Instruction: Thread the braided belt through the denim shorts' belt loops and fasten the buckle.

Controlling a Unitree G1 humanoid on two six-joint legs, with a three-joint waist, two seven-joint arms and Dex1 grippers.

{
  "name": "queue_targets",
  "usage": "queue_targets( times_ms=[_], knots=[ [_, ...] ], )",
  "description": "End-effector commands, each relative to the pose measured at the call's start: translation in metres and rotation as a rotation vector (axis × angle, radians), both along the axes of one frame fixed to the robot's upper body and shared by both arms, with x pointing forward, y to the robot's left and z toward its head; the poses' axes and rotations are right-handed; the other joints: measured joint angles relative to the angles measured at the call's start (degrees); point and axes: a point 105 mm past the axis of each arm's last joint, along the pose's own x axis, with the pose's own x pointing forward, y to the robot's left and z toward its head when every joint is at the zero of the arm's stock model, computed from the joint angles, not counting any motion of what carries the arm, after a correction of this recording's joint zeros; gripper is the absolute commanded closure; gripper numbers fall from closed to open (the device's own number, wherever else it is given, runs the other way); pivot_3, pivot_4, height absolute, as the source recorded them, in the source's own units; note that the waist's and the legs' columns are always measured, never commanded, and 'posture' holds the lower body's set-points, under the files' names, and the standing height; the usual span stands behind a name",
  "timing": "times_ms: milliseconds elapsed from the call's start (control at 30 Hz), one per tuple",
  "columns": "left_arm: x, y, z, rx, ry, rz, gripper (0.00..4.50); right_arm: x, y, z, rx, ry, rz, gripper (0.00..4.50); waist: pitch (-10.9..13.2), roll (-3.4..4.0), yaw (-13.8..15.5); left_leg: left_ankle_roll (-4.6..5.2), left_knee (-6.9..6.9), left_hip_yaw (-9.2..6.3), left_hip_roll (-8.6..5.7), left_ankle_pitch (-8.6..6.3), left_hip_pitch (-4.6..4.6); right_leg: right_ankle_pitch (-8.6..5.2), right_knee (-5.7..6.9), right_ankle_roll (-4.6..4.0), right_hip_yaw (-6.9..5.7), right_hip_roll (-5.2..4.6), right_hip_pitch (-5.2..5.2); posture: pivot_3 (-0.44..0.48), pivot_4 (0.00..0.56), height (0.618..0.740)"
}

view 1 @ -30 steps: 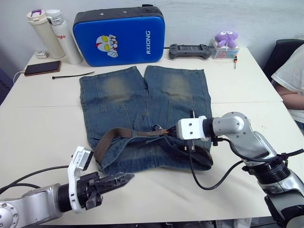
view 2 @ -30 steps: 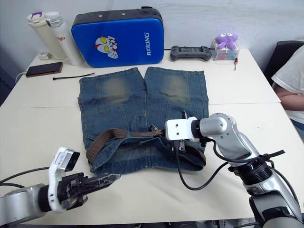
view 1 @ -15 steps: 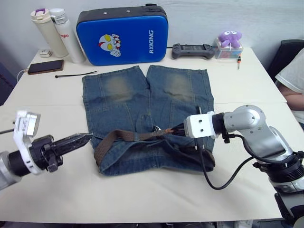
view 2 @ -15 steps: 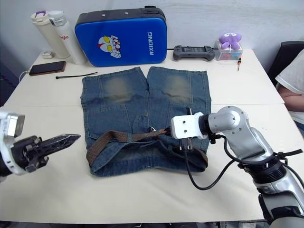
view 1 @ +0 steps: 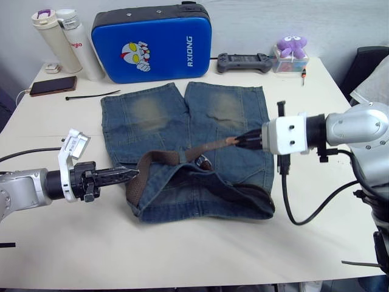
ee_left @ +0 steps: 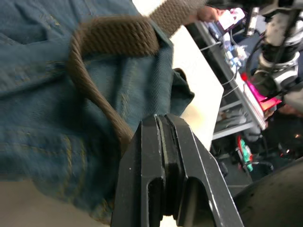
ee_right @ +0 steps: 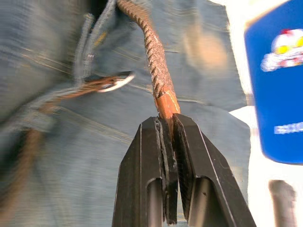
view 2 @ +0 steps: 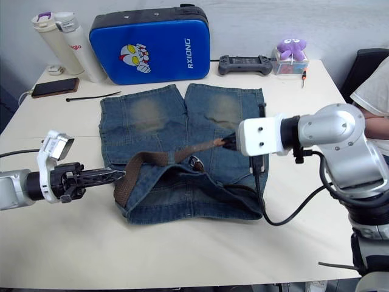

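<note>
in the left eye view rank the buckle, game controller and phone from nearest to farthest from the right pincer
1. The buckle, just to the left of the right pincer, on the denim shorts.
2. The game controller, at the table's far edge.
3. The phone, far left corner.

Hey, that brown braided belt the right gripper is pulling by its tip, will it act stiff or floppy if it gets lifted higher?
Probably floppy: the braided belt bends into a loose loop over the denim shorts rather than staying straight. It likely runs taut only between the right gripper, shut on its tip, and the waistband. The woven surface looks rough, so it probably won't slip easily.
</note>
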Motion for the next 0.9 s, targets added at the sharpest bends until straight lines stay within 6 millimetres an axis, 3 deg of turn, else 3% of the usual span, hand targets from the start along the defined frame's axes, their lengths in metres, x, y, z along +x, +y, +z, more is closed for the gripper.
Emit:
queue_targets(
  times_ms=[33, 167, 367, 433, 533, 633, 767, 900],
  knots=[
    [-0.002, -0.004, 0.011, -0.003, -0.064, -0.045, 4.45, -0.007, 0.002, 0.006, 0.005, -0.031, 0.005, 4.5, 0.0, 0.0, -0.04, 0.0, 0.01, 0.0, 0.0, 0.0, 0.0, 0.0, 0.0, 0.0, 0.0, 0.0, 0.0, 0.0, 0.15, 0.739],
    [0.008, 0.002, 0.016, -0.012, -0.094, 0.017, 4.45, -0.008, 0.005, -0.001, 0.01, -0.005, -0.015, 4.5, 0.01, -0.01, 0.04, -0.02, 0.02, 0.0, 0.0, 0.01, 0.0, 0.0, 0.03, 0.0, -0.01, 0.01, -0.02, 0.0, 0.15, 0.739],
    [-0.021, -0.018, -0.036, 0.383, -0.142, -0.246, 4.45, -0.004, 0.007, -0.018, 0.009, 0.028, -0.049, 4.5, 0.03, 0.01, -0.03, -0.08, 0.01, 0.03, 0.0, 0.04, -0.01, 0.0, -0.03, 0.01, 0.03, -0.01, -0.02, 0.0, 0.15, 0.739],
    [-0.024, -0.022, -0.046, 0.435, -0.168, -0.293, 4.45, -0.004, 0.01, -0.021, 0.013, 0.031, -0.05, 4.5, 0.03, 0.01, 0.08, -0.1, 0.02, 0.05, 0.0, 0.05, -0.01, 0.0, -0.02, 0.01, 0.03, 0.0, -0.02, 0.0, 0.15, 0.739],
    [-0.021, -0.028, -0.045, 0.407, -0.191, -0.302, 4.45, -0.004, 0.011, -0.023, 0.021, 0.035, -0.056, 4.5, 0.04, 0.01, 0.15, -0.1, 0.02, 0.04, 0.0, 0.05, -0.01, 0.0, 0.04, 0.01, 0.02, 0.01, -0.04, 0.0, 0.15, 0.739],
    [-0.016, -0.026, -0.051, 0.486, -0.238, -0.311, 4.45, -0.003, 0.01, -0.025, 0.019, 0.035, -0.067, 4.5, 0.04, 0.01, 0.15, 0.02, 0.04, 0.03, 0.0, -0.02, -0.02, 0.0, 0.05, 0.01, 0.02, 0.01, -0.03, 0.0, 0.15, 0.739],
    [-0.006, -0.028, -0.045, 0.478, -0.286, -0.277, 4.45, -0.004, 0.008, -0.027, 0.018, 0.039, -0.08, 4.5, 0.04, 0.01, 0.19, 0.02, 0.05, 0.03, 0.0, -0.02, -0.04, 0.0, 0.05, 0.01, 0.01, 0.02, -0.04, 0.0, 0.15, 0.739],
    [-0.008, -0.022, -0.054, 0.541, -0.275, -0.281, 4.45, -0.005, 0.008, -0.028, 0.017, 0.042, -0.085, 4.5, 0.04, 0.01, 0.03, 0.02, 0.06, 0.04, 0.0, -0.01, -0.04, 0.0, 0.08, 0.01, 0.01, 0.03, -0.04, 0.0, 0.15, 0.739]
  ],
)
